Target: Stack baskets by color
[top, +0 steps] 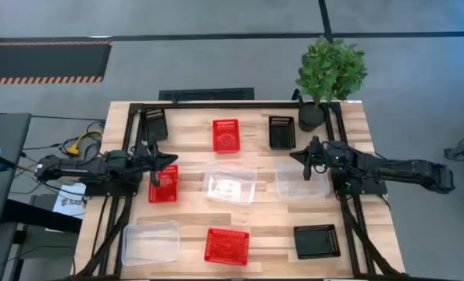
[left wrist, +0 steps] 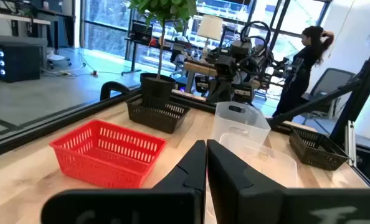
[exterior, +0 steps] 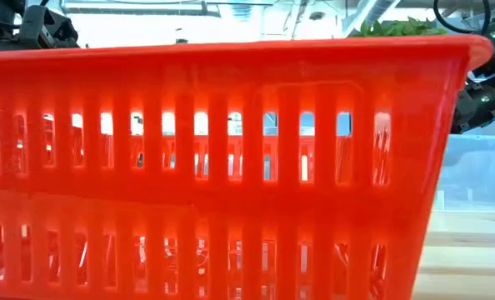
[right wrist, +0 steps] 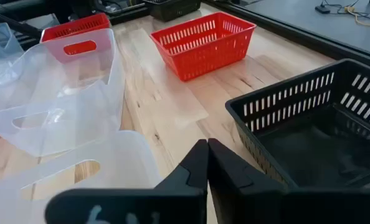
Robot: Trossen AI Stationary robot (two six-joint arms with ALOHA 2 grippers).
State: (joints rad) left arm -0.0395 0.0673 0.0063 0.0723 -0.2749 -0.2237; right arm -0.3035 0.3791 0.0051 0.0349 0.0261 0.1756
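Nine baskets are lying spread over the tabletop (top: 193,222), none of them stacked, seen from above with the tabletop's centre as the clock's middle.

Red: one (top: 226,135) is sitting at 12 o'clock, one (top: 163,184) at 9 o'clock, and one (top: 226,246) at 6 o'clock, close against the low camera, so its slotted wall is filling that view.

Black: one (top: 155,123) is lying at 10 o'clock, tilted, one (top: 282,132) at 1 o'clock, and one (top: 317,241) at 4 o'clock.

Clear: one (top: 230,183) is resting at the centre, one (top: 301,180) at 3 o'clock, and one (top: 150,243) at 7 o'clock.

The left gripper (top: 155,173) is hovering at 9 o'clock over the far edge of the red basket there. Its wrist view is showing its fingers (left wrist: 232,171) pressed together, the jaws fully closed and gripping nothing.

The right gripper (top: 313,158) is hanging at 3 o'clock above the far rim of the clear basket there. In its wrist view the fingers (right wrist: 232,171) are meeting with barely a slit between them, jaws closed and empty; a clear basket and a black one are lying beside them.

A potted plant (top: 330,74) is standing at the 1 o'clock corner. A person (left wrist: 303,59) is standing in the room beyond the tabletop.
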